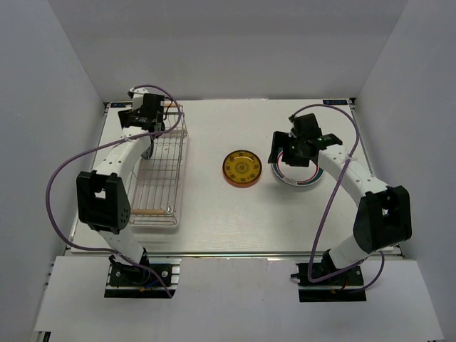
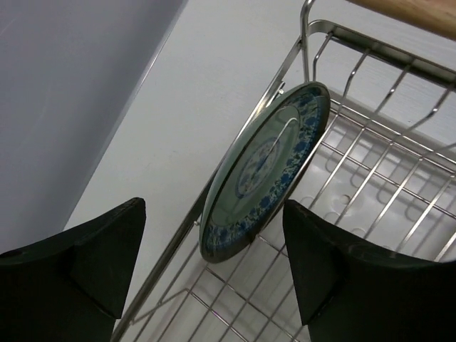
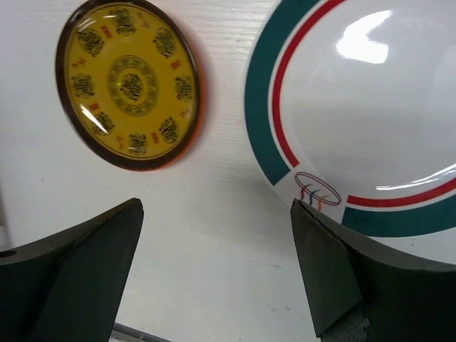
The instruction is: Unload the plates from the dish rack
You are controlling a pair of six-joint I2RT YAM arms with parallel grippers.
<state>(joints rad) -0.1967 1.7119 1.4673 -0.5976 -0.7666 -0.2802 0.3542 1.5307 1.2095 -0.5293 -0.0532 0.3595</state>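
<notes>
A teal-patterned plate (image 2: pixel 267 171) stands on edge in the silver wire dish rack (image 2: pixel 370 142), leaning on its side wall. My left gripper (image 2: pixel 214 206) is open, its jaws apart on either side of the plate's lower rim, not touching it. In the top view the left gripper (image 1: pixel 146 117) is over the rack's (image 1: pixel 158 178) far end. A yellow-brown plate (image 1: pixel 241 168) and a white plate with a green-red rim (image 1: pixel 299 174) lie flat on the table. My right gripper (image 1: pixel 283 151) is open and empty above the white plate's left edge (image 3: pixel 370 107), beside the yellow plate (image 3: pixel 128 85).
The rack has a wooden rod handle at the near end (image 1: pixel 146 211) and another at the far end (image 2: pixel 413 14). White walls enclose the table on the left, back and right. The rack lies along the table's left edge.
</notes>
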